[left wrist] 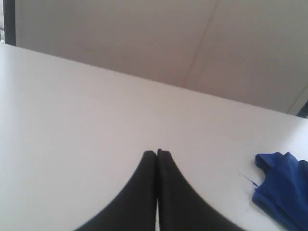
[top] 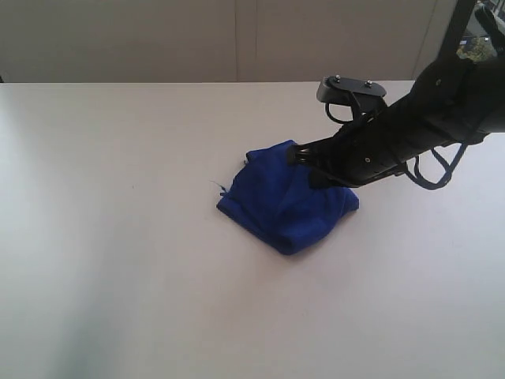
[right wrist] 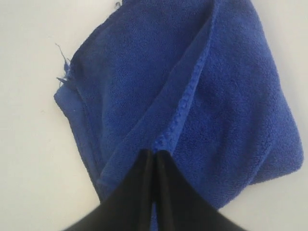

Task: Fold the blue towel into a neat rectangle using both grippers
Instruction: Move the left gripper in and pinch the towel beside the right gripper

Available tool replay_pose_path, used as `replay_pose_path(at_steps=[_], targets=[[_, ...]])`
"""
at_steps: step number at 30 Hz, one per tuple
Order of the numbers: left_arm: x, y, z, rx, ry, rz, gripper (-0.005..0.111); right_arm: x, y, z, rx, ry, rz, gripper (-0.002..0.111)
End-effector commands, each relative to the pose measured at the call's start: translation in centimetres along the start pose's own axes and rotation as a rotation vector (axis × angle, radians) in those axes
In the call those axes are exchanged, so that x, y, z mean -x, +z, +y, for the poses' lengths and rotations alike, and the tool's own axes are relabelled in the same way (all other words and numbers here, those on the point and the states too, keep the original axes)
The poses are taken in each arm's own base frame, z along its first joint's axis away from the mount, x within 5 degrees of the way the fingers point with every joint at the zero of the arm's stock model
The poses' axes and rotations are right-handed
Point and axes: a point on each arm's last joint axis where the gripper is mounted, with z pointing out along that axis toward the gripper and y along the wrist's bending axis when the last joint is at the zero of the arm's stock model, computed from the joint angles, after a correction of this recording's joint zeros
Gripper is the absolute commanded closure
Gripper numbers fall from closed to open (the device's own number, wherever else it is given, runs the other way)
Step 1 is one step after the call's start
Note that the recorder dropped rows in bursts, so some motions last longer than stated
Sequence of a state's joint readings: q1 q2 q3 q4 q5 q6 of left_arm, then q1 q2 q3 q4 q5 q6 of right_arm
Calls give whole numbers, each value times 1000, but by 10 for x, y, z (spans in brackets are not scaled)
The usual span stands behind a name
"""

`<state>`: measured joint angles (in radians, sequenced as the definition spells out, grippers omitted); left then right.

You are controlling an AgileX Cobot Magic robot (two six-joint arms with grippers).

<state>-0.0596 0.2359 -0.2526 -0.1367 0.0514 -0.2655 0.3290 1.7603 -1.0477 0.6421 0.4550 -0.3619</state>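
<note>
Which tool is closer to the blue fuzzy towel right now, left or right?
Right. The right tool is shut on the deep-blue fuzzy microfibre towel, pinching a raised fold. The left tool is shut over the white table, apart from it.

Plain white table [top: 118, 276], one bunched blue towel [top: 276, 209] near its middle.

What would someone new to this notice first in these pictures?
The deep blue towel stands out first, bunched into a crumpled heap near the middle of the white table. Next comes the black right gripper reaching in from the right, its fingers pinched shut on a raised fold of the towel. The left gripper hangs shut over the table, apart from the cloth.
</note>
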Motion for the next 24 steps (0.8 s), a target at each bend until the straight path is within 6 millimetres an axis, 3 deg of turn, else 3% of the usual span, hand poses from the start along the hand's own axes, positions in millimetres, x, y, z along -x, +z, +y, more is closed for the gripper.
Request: replay_pose_path(at_steps=[1, 6, 11, 18, 24], targets=[[36, 27, -13, 28, 23, 191, 107, 1, -4, 1, -3, -24, -12, 108], [50, 82, -20, 39, 125, 505, 107, 1, -4, 1, -1, -24, -7, 108], [36, 145, -29, -105, 120, 802, 107, 1, -4, 1, -2, -72, -8, 108], [12, 223, -66, -582, -53, 743, 107, 1, -4, 1, -2, -85, -8, 108], [-37, 279, -95, -670, -12, 761, 107, 1, -4, 1, -5, -85, -16, 108]])
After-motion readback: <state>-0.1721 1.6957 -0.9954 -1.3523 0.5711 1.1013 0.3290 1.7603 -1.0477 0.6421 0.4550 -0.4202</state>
